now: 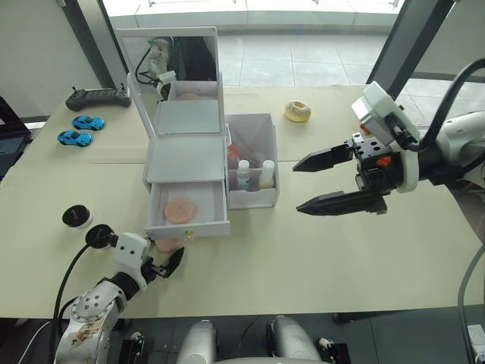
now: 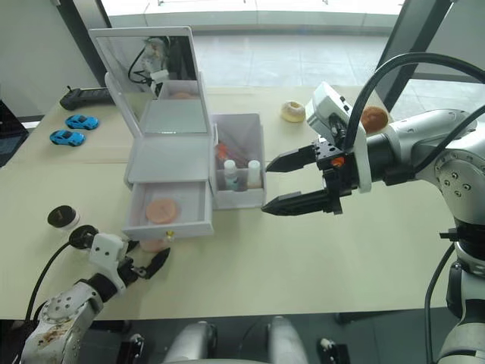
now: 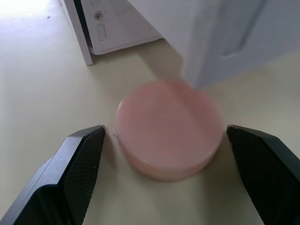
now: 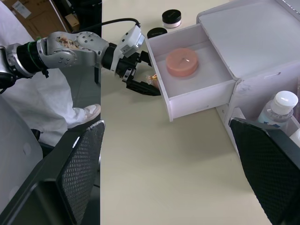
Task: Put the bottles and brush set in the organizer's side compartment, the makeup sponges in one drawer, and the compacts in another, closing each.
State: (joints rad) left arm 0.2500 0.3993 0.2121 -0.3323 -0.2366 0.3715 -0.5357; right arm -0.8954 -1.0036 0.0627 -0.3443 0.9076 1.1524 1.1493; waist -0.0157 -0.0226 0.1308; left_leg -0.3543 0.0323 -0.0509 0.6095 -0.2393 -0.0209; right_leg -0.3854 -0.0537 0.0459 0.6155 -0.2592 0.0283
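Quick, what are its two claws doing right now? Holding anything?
Left gripper: open, fingers on either side of a pink sponge lying on the table, not gripping it yet.
Right gripper: open, holding nothing.

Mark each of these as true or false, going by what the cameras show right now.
1. One makeup sponge lies in the open drawer. True.
2. Both compacts are in a drawer. False: the compacts sit on the table, left of the organizer.
3. The left gripper is open, with the second sponge between its fingers. True.
4. The side compartment holds nothing. False: two white-capped bottles stand in it.
5. The right gripper holds a bottle. False: it is open and holds nothing.
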